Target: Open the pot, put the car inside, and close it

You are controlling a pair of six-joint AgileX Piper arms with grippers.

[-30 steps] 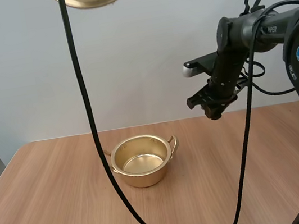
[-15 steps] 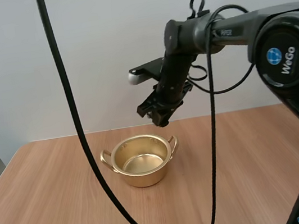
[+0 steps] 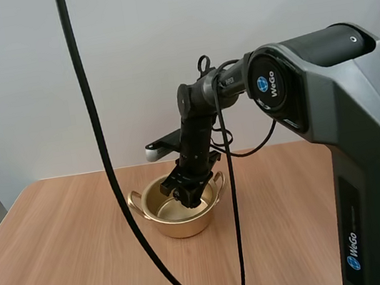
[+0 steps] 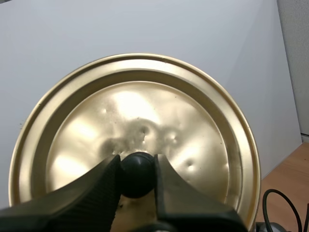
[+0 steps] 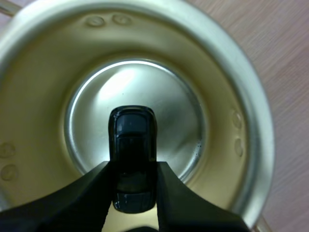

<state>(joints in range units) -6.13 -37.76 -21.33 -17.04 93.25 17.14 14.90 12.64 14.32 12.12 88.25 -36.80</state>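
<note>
Your right gripper (image 3: 186, 197) hangs at the mouth of the round gold-coloured metal pot (image 3: 162, 228), its arm reaching down from about one o'clock of the pot in the high view. The pot stands upright and uncovered on the light wooden table (image 3: 64, 263), with its two small loop handles (image 3: 135, 198) near ten and two o'clock of the rim. From the right wrist, the right gripper (image 5: 133, 166) has its two black fingers (image 5: 91, 193) parted just the width of a small glossy black toy car (image 5: 133, 145) and pressed against its flanks, so the car is pinched lengthwise between them. The car sits over the middle of the pot's (image 5: 38, 96) shiny floor, ringed by the inner wall on every side (you cannot tell from here whether it touches the bottom or hangs just above it). Your left gripper (image 4: 136, 166) is closed down on the round black knob (image 4: 137, 174) at the centre of the round gold-coloured metal lid (image 4: 145, 111), one ribbed finger (image 4: 96, 193) at nine o'clock of the knob and the other at three o'clock, both touching it. The lid faces the left wrist camera square on, against a plain pale wall, its dented surface catching the light.
</note>
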